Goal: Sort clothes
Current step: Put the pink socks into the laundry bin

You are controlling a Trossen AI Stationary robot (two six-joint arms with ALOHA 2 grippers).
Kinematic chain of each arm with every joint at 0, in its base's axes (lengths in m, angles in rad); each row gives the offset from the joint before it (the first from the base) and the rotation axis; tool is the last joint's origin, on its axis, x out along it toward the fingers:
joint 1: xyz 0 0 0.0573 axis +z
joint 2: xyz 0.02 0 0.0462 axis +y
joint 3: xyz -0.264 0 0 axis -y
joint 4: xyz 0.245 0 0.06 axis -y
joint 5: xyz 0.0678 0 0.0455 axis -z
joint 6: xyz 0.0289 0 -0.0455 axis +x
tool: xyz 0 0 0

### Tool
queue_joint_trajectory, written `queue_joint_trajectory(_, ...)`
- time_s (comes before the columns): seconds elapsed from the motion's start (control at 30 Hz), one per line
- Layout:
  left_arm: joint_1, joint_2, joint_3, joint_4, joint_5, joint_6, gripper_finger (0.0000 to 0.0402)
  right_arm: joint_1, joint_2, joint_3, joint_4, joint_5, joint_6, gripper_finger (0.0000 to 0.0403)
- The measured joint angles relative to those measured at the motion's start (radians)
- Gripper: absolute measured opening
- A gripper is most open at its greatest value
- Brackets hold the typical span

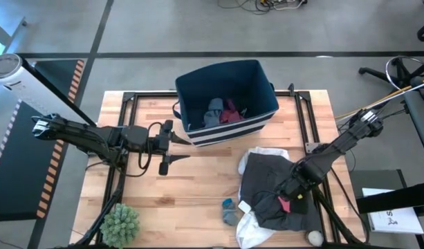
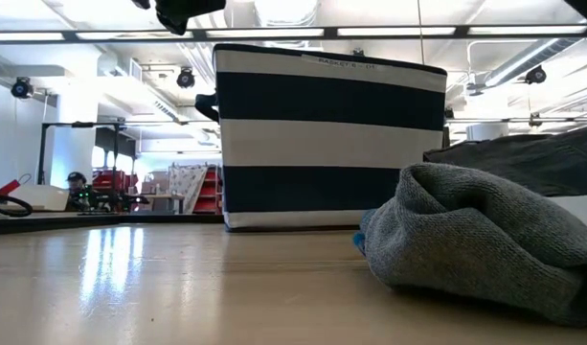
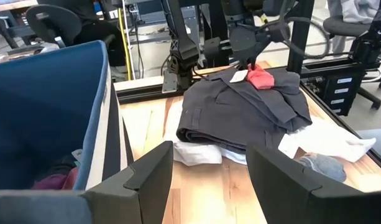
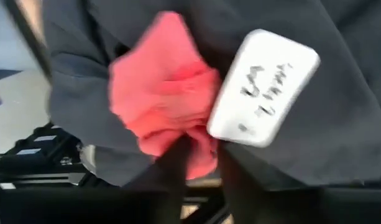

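1. The right end effector [image 1: 286,201], lower right of the high view, has its fingers pinched on a small red fabric garment [image 4: 162,118], likely to lift it off the large dark grey garment [image 1: 270,183].
2. The left end effector [image 1: 176,143], at centre left, hangs partly open and empty beside the navy fabric bin with white stripes [image 1: 225,104], which already holds small garments.

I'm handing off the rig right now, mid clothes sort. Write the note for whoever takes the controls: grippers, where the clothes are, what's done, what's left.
Right gripper: down on the dark grey garment, shut on the small red piece lying on it, beside a white tag.
Left gripper: open, empty, over bare table beside the navy striped bin.
Done: a blue-grey and a maroon item are in the bin.
Left: the red piece, the dark grey garment, the white garment under it, and the small blue-grey piece with a teal bit at the table's front edge.
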Motion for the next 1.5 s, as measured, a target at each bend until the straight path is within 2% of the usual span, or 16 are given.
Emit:
queue_joint_trajectory(0.07, 0.0, 0.0, 0.0, 0.007, 0.0, 0.002, 0.0192, -0.001, -0.002, 0.0, 0.034, 0.002, -0.024, 0.0011)
queue_joint_trajectory(0.2, 0.0, -0.001, 0.0, 0.017, 0.0, 0.007, 0.0192, -0.013, -0.006, 0.0, 0.069, 0.012, -0.047, 0.0009)
queue_joint_trajectory(0.4, 0.0, 0.0, 0.0, 0.016, 0.001, 0.008, 0.0192, -0.038, -0.012, 0.073, 0.074, 0.109, -0.111, 0.0002)
queue_joint_trajectory(0.53, 0.0, 0.0, 0.0, 0.017, 0.015, 0.022, 0.0192, -0.074, -0.009, 0.159, 0.077, 0.26, -0.214, 0.0001)
queue_joint_trajectory(0.83, -0.006, 0.026, 0.0, 0.068, 0.143, 0.085, 0.0192, -0.212, -0.009, 0.362, 0.087, 0.707, -0.465, 0.0)
queue_joint_trajectory(1.0, -0.006, 0.078, 0.0, 0.07, 0.144, 0.088, 0.0192, -0.318, -0.008, 0.456, 0.198, 0.819, -0.676, 0.0)
queue_joint_trajectory(1.13, -0.006, 0.123, 0.0, 0.099, 0.144, 0.095, 0.0192, -0.441, -0.008, 0.506, 0.321, 0.824, -0.883, 0.0)
queue_joint_trajectory(1.23, -0.006, 0.155, 0.0, 0.124, 0.144, 0.096, 0.0192, -0.556, -0.008, 0.53, 0.402, 0.783, -0.989, 0.0)
queue_joint_trajectory(1.5, -0.006, 0.227, 0.0, 0.159, 0.144, 0.111, 0.0192, -0.851, 0.003, 0.536, 0.476, 0.592, -1.048, 0.0)
